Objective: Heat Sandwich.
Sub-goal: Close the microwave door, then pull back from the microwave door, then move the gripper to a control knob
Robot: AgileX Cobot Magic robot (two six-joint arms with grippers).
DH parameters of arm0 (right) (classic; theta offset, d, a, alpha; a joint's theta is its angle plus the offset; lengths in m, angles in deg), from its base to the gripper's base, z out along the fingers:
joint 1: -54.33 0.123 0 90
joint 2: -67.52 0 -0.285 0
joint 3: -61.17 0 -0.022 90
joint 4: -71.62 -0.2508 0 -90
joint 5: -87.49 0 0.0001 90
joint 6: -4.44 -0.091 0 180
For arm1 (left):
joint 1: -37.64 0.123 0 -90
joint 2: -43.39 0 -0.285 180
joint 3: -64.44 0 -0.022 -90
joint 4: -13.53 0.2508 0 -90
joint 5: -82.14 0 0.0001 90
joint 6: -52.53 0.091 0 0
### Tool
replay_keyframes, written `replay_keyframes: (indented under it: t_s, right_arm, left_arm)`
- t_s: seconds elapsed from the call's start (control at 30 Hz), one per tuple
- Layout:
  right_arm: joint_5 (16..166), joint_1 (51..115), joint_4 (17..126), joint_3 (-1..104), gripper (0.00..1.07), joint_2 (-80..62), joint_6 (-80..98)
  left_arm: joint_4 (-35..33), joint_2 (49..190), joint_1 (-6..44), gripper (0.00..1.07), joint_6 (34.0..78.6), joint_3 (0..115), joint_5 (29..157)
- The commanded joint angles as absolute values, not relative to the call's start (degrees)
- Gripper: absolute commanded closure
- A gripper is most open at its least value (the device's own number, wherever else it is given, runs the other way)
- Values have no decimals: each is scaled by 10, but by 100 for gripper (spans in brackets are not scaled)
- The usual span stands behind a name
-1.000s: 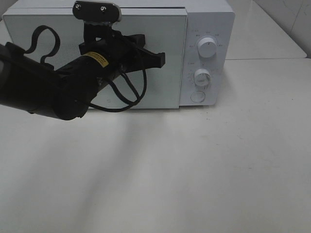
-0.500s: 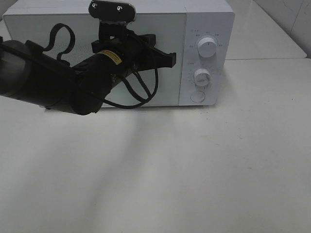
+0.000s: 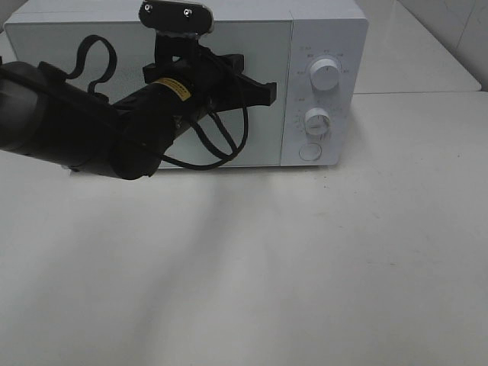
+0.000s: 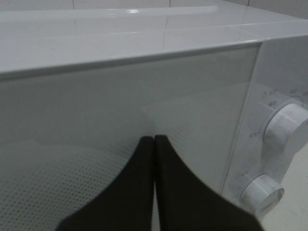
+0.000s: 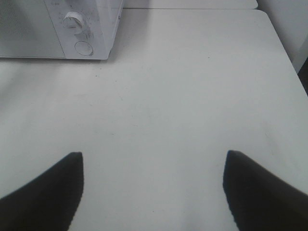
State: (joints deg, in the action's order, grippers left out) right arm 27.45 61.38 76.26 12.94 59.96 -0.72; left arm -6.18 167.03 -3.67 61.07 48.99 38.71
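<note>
The sandwich is not in view. A white microwave [image 3: 320, 46] stands at the back of the table with its door [image 3: 259, 145] closed. It also shows in the left wrist view [image 4: 96, 86] and the right wrist view [image 5: 86, 24]. My left gripper [image 3: 263, 93] is shut and empty, held in front of the door near its right edge, close to the control panel. Its fingers [image 4: 144, 192] press together in the left wrist view. My right gripper [image 5: 153, 163] is open and empty above bare table, out of the exterior view.
The control panel has an upper knob [image 3: 325, 74], a lower knob [image 3: 317, 121] and a round button [image 3: 309, 152]. The white table [image 3: 305, 259] stretches in front of the microwave. A second table top [image 3: 427, 53] lies behind on the right.
My left arm moved right and slightly up across the microwave door over the first half second, then stayed still. The gripper remained shut.
</note>
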Motion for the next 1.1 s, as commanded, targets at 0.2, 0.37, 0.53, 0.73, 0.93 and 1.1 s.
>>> replay_keyframes:
  t_s: [0.2,0.37,0.53,0.73,0.93,1.1]
  right_arm:
    - [280,610,763,129,31,615,-4]
    - [280,610,763,129,31,615,-4]
    - [280,610,763,129,31,615,-4]
    - [280,610,763,129,31,615,-4]
    - [280,610,763,129,31,615,-4]
    - [280,610,763,129,31,615,-4]
  left_arm:
    - [-101,1639,-53,106,612,452,365]
    - [-101,1614,-64,106,611,419,369]
    - [-101,1586,-67,106,609,392,411]
    - [-100,1546,-67,99,610,374,502]
    - [-100,1505,-67,16,610,374,663]
    - [-94,1484,-67,4,611,373,761]
